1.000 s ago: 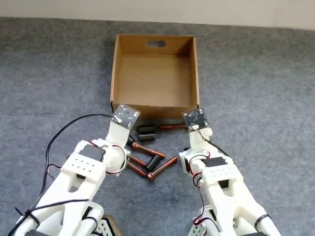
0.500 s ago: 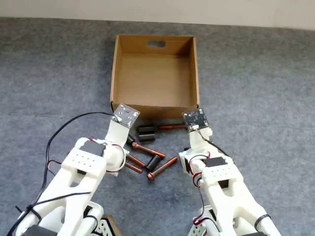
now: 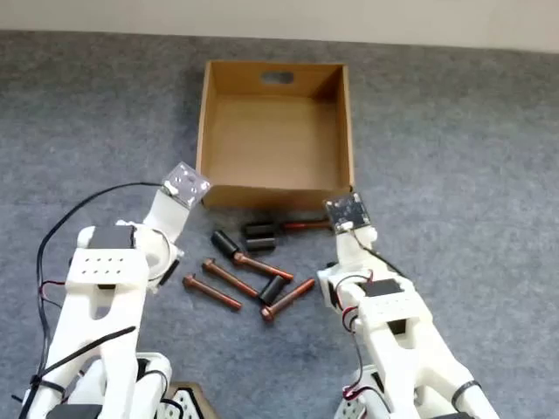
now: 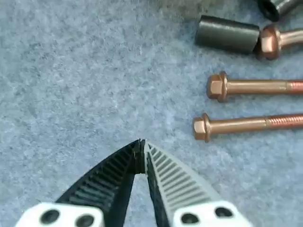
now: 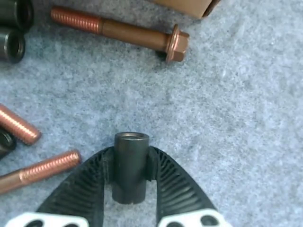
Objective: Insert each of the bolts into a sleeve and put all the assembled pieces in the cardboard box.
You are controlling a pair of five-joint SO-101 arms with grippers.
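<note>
Several copper bolts point(image 3: 231, 278) and black sleeves point(image 3: 259, 236) lie loose on the grey carpet in front of the cardboard box point(image 3: 275, 194). My left gripper point(image 4: 141, 143) is shut with nothing in it, hovering over bare carpet to the left of the pile. Two bolts point(image 4: 246, 124) and a sleeve point(image 4: 227, 34) lie just beyond it. My right gripper point(image 5: 130, 151) is shut on a black sleeve point(image 5: 129, 165), held upright-on to the camera just right of the pile. A bolt point(image 5: 123, 33) lies ahead of it by the box corner point(image 5: 189, 5).
The box is open-topped with nothing inside, its near wall just behind the parts. Two more sleeves point(image 5: 12, 28) sit beside the far bolt. Bare carpet point(image 3: 454, 175) spreads wide on both sides of the arms.
The left arm has swung left and away from the pile, uncovering the bolts it hid. The right arm has stayed still with the sleeve.
</note>
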